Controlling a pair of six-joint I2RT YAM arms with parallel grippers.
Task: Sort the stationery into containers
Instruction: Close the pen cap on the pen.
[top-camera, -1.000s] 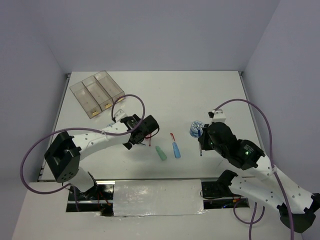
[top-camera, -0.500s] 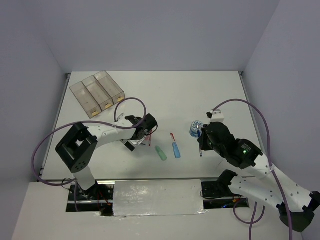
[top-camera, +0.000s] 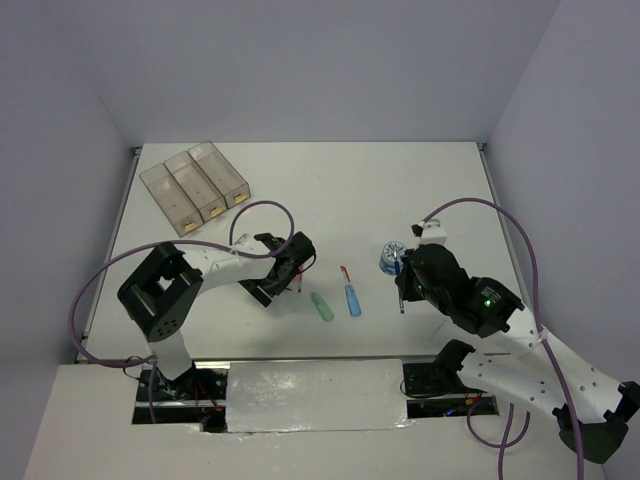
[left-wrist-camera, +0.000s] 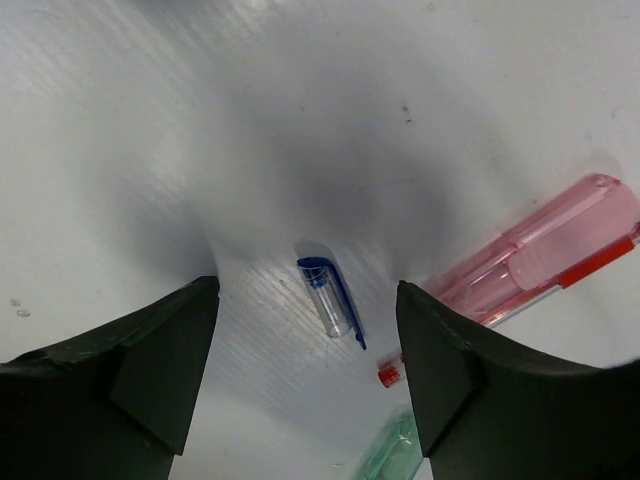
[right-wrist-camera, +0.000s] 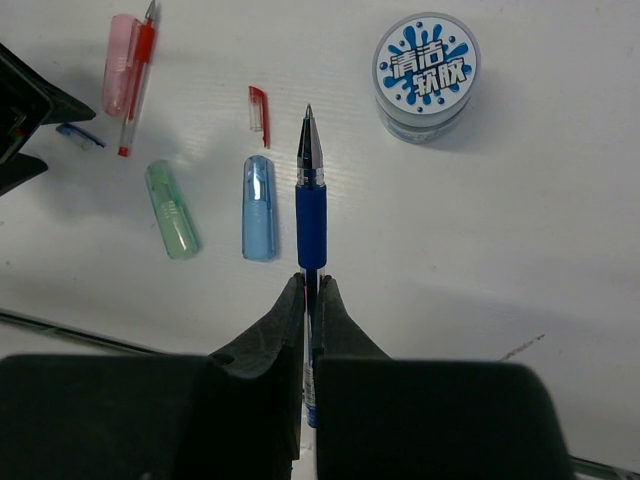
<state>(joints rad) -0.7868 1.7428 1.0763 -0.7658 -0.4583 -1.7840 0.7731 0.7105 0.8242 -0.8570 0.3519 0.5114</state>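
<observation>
While the right gripper (right-wrist-camera: 310, 285) clamps the blue pen (right-wrist-camera: 310, 190) at near right, the left gripper (left-wrist-camera: 305, 295) stands spread above a blue cap (left-wrist-camera: 330, 305) on the table (top-camera: 330, 190); at far left, the clear bins (top-camera: 190, 180) show only yellowish labels (top-camera: 214, 211).

Top camera overlooks the table (top-camera: 400, 190) — close wrist cameras share the pink bar (left-wrist-camera: 545, 240).

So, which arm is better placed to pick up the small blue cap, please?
Probably left: the left gripper, open, straddles the blue cap; the right gripper is shut on the blue pen.
</observation>
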